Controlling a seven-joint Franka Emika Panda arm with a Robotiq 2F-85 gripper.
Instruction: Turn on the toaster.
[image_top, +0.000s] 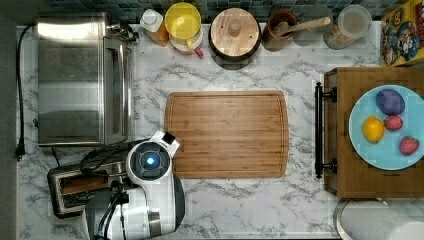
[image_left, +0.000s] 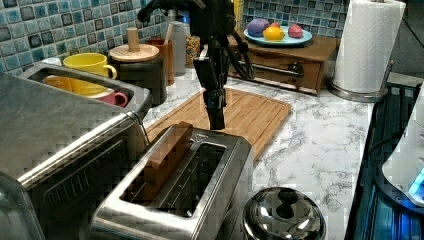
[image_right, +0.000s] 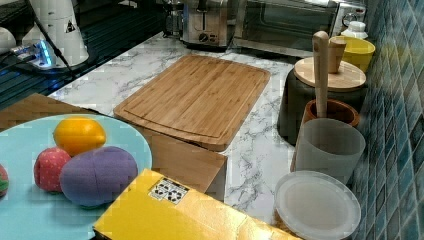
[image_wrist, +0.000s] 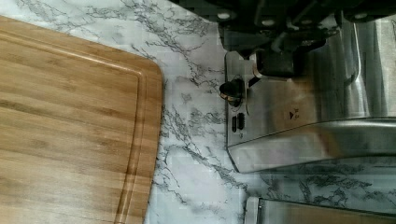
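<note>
On the marble counter, toaster beside cutting board.

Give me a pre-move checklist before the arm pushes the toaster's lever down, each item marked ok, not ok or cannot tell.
1. Target chosen: small brushed-steel pop-up toaster, not the large steel toaster oven beside it. Ok.
2. Black gripper stands above the toaster's end that faces the bamboo cutting board, in the left view. Ok.
3. Black lever lies right beneath the gripper in the wrist view. Ok.
4. Contact between gripper and lever. Cannot tell.
5. Brown slice stands tall in one slot, so the lever looks not yet pressed. Ok.
6. Marble counter between board and toaster has nothing in the way. Ok.
</note>
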